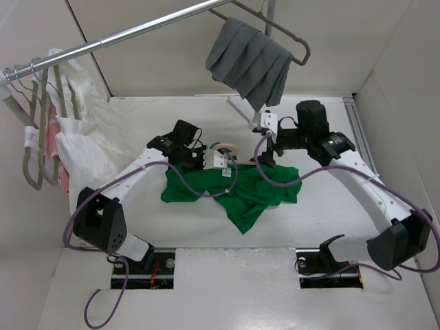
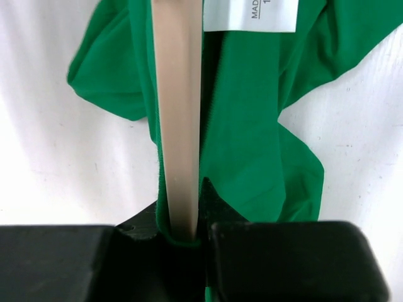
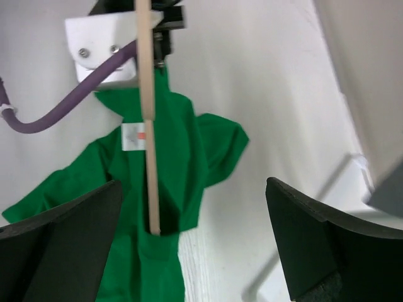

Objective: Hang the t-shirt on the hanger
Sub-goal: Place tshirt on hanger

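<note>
The bright green t-shirt [image 1: 247, 196] lies crumpled on the white table; its white neck label [image 2: 250, 14] shows in the left wrist view. My left gripper [image 1: 208, 160] is at the shirt's far left edge. In its wrist view it [image 2: 179, 225] is shut on the beige hanger [image 2: 178, 113], with a fold of green shirt edge pinched in too. The hanger [image 3: 148, 126] reaches down into the shirt's neck opening [image 3: 165, 214]. My right gripper [image 1: 265, 157] hovers over the shirt's far edge, open and empty [image 3: 189, 245], above the shirt [image 3: 182, 157].
A metal rail [image 1: 124, 34] crosses the back, carrying a grey hanger with grey pleated cloth [image 1: 251, 62] and, at left, pale grey hangers [image 1: 31, 151] with white garments [image 1: 79, 137]. White walls enclose the table. A white stand foot [image 1: 240, 106] sits at the back.
</note>
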You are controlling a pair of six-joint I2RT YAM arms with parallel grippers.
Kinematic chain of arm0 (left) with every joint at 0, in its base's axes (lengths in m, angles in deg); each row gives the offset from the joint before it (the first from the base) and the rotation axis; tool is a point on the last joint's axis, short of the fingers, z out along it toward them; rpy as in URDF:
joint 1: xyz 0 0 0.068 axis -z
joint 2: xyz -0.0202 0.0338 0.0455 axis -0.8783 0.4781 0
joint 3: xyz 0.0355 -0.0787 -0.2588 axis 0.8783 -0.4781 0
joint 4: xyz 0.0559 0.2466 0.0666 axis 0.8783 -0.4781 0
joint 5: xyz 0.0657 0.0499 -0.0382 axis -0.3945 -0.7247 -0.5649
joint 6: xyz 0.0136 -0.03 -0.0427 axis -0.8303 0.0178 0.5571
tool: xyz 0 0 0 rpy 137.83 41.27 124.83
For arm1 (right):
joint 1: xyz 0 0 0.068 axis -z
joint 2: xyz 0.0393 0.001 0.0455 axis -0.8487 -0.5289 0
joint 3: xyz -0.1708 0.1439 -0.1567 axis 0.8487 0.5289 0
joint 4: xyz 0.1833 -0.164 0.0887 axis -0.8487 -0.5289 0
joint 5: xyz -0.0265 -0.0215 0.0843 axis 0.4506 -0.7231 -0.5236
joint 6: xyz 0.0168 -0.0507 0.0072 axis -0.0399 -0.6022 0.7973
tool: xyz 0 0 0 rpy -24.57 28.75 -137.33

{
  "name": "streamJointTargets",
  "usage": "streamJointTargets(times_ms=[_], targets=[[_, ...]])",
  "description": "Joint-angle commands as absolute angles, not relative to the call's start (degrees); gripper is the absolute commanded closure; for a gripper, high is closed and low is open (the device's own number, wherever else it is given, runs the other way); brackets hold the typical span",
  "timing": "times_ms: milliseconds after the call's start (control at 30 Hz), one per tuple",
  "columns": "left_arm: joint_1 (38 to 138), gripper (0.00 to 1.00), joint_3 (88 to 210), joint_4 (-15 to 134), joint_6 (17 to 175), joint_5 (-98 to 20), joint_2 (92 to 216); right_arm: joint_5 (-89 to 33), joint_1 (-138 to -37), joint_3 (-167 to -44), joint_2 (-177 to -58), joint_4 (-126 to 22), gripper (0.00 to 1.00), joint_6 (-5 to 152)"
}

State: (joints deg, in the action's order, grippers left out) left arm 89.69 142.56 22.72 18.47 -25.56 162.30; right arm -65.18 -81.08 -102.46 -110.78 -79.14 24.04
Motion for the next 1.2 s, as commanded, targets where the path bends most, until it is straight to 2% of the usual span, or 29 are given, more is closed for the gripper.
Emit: streamJointTargets(times_ms=[0,300,333,367,467,500,600,667,700,800,833,900,933,1033,1167], targets=[[89.6,1.00,146.5,21.8,19.5,-22.4,159.9,-67.1,-82.9,-102.2,-115.4,-80.8,0.00,20.4],[88.8,1.00,147.1,20.8,20.2,-21.8,159.4,-64.6,-82.9,-100.5,-122.9,-80.2,0.00,19.9],[88.8,1.00,147.1,20.8,20.9,-20.9,159.4,-64.6,-82.9,-100.5,-122.9,-80.2,0.06,19.9],[88.1,1.00,147.1,20.8,20.9,-19.9,159.4,-66.9,-82.9,-100.5,-123.6,-80.2,0.15,19.9],[87.5,1.00,147.1,21.3,21.6,-19.2,158.8,-67.7,-82.9,-100.0,-124.1,-78.8,0.96,22.7],[87.5,1.00,147.1,21.3,21.6,-19.2,158.8,-66.7,-82.9,-99.1,-124.1,-77.6,1.00,24.1],[87.5,0.98,145.8,22.5,22.2,-19.9,158.3,-66.2,-82.9,-97.9,-121.6,-74.3,1.00,27.6],[87.5,0.84,144.0,23.3,23.7,-21.2,157.8,-66.2,-82.4,-98.6,-120.2,-74.3,1.00,30.0],[87.5,0.71,144.0,23.9,23.7,-22.7,157.8,-65.1,-82.4,-98.6,-119.6,-74.3,1.00,30.8],[87.5,0.59,141.3,27.4,25.0,-25.8,155.7,-60.7,-82.4,-101.0,-116.8,-76.2,1.00,33.9],[87.0,0.34,140.3,29.4,27.0,-28.4,154.9,-58.3,-82.4,-101.6,-116.2,-76.2,1.00,34.6],[86.4,0.04,136.4,34.1,29.3,-31.4,153.1,-56.2,-82.4,-103.6,-115.1,-77.5,1.00,36.7],[86.4,0.00,134.9,39.5,30.4,-34.6,151.1,-56.2,-81.7,-104.2,-115.1,-77.5,1.00,36.7],[86.4,0.00,130.6,47.6,34.1,-38.0,147.9,-55.7,-81.1,-106.7,-115.1,-79.1,1.00,37.4],[85.9,0.00,128.4,51.1,36.3,-39.7,145.7,-55.7,-81.1,-109.1,-115.7,-79.9,1.00,38.1]])
